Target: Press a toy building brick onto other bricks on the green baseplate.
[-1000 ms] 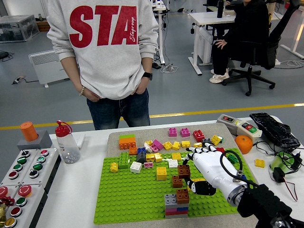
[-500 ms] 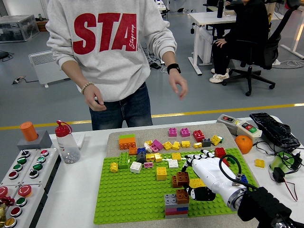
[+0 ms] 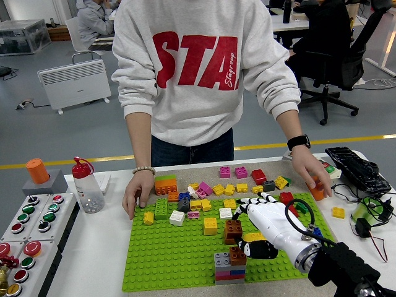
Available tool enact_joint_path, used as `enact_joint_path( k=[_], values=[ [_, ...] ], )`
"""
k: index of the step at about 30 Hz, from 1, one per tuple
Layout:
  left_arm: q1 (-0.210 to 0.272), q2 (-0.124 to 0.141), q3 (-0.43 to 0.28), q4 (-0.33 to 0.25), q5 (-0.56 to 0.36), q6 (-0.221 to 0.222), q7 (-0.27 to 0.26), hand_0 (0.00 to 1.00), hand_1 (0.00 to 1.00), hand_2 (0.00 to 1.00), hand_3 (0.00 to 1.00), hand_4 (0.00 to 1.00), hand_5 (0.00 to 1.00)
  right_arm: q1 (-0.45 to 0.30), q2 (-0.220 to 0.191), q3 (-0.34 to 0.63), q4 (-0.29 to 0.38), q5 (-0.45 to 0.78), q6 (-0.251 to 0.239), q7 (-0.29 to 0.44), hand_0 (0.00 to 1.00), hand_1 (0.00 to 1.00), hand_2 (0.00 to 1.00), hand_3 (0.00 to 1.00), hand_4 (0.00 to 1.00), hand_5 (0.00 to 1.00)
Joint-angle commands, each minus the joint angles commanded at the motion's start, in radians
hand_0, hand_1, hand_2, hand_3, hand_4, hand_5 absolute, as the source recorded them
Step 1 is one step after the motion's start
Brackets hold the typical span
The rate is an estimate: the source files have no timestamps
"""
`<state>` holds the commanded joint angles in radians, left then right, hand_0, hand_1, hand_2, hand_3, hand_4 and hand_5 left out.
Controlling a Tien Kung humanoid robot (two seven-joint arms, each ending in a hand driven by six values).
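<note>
Brown brick (image 3: 233, 231), gripped in the right hand (image 3: 263, 224), now hangs lower, just at 12 o'clock of the brick stack (image 3: 230, 265), while a person's hand (image 3: 137, 193) newly steadies the green baseplate (image 3: 167, 257).

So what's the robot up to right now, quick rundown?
Right hand shut on brown brick, just above the grey-topped stack on the green baseplate. Left hand out of view. Person's hands resting at the plate's left edge and on the orange.

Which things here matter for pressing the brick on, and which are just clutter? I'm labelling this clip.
Job: right hand, brown brick it holds, brick stack, green baseplate.

Lying about: water bottle, button box, orange, black keyboard.
</note>
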<state>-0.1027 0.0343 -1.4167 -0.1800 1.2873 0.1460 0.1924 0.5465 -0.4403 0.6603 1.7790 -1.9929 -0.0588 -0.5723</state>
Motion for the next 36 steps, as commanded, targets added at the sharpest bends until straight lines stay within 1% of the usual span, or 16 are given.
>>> enact_joint_path(
  k=[2,6,11,17,24,36],
  values=[
    [0.001,0.000,-0.001,0.000,0.001,0.000,0.000,0.660,0.677,0.702,0.576,0.302,0.998,-0.001,0.000,0.001,0.000,0.008,-0.007,0.012,0.998,0.902,0.877,0.528,0.525,0.264],
    [0.004,0.000,-0.003,0.000,0.005,0.000,0.001,0.660,0.677,0.702,0.576,0.302,0.998,-0.003,-0.001,0.005,0.000,0.038,-0.030,0.061,0.998,0.902,0.877,0.528,0.525,0.264],
    [0.008,0.000,-0.004,0.000,0.008,0.000,0.002,0.659,0.678,0.703,0.576,0.302,0.998,-0.003,-0.001,0.005,0.000,0.057,-0.036,0.082,0.998,0.901,0.876,0.527,0.524,0.264],
    [0.012,-0.001,-0.007,0.000,0.011,0.000,0.003,0.661,0.677,0.703,0.576,0.302,0.998,-0.002,-0.004,-0.001,0.000,0.062,-0.023,0.081,0.998,0.901,0.877,0.528,0.525,0.262],
    [0.014,-0.001,-0.007,0.000,0.009,0.000,0.002,0.661,0.678,0.703,0.576,0.301,0.998,0.012,-0.017,-0.016,0.000,0.056,-0.002,0.070,0.998,0.900,0.874,0.527,0.524,0.261],
    [0.008,0.001,-0.001,0.000,0.001,-0.001,0.001,0.661,0.677,0.703,0.576,0.300,0.998,0.028,-0.003,-0.029,0.000,0.033,-0.005,0.064,0.998,0.898,0.872,0.527,0.518,0.255]
  ],
)
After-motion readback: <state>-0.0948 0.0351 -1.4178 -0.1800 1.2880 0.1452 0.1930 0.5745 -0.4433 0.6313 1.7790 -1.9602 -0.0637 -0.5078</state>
